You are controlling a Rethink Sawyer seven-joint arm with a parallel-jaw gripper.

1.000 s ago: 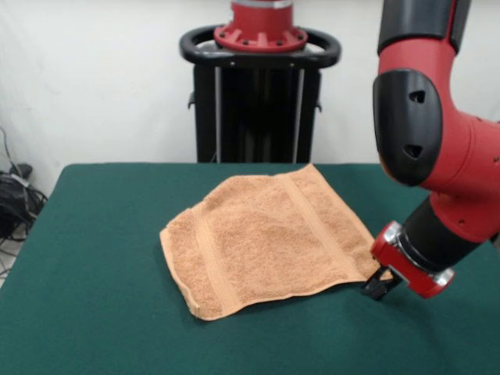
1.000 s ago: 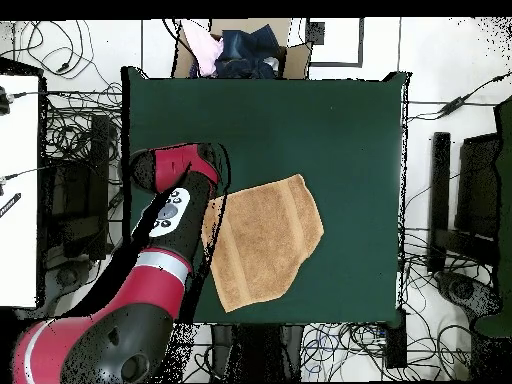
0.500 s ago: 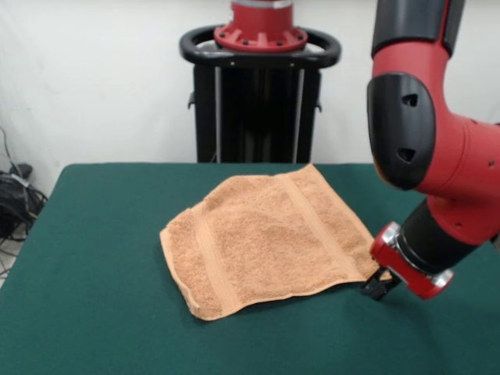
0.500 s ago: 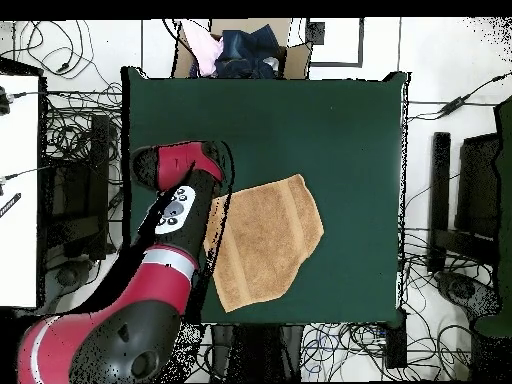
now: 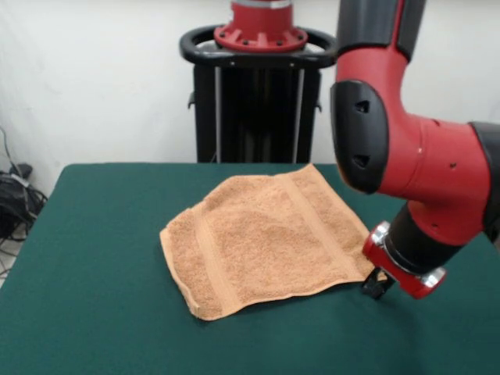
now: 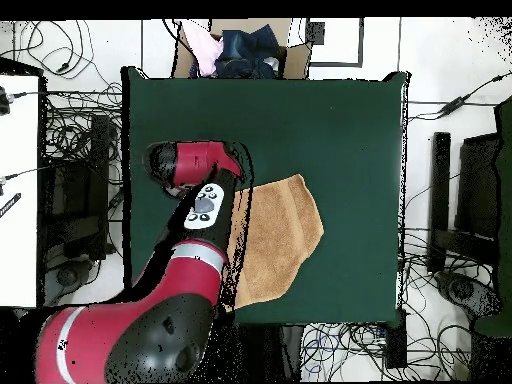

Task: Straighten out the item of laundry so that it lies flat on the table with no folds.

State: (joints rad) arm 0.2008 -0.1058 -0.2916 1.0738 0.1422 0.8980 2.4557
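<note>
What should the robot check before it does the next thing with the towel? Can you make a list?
1. Towel fully on the table: ok, no edge hangs off.
2. Towel flat: not ok. Its outline is skewed and the surface shows soft bumps near the middle.
3. Gripper at the towel's corner: ok, it sits low on the table right by that corner.
4. Gripper holding the cloth: cannot tell, it is not clear whether its tips are closed on the corner.
5. Room to pull outward: ok, bare green table lies beyond the gripper.
6. Overhead view of the towel: not ok, the arm covers one side of it.
</note>
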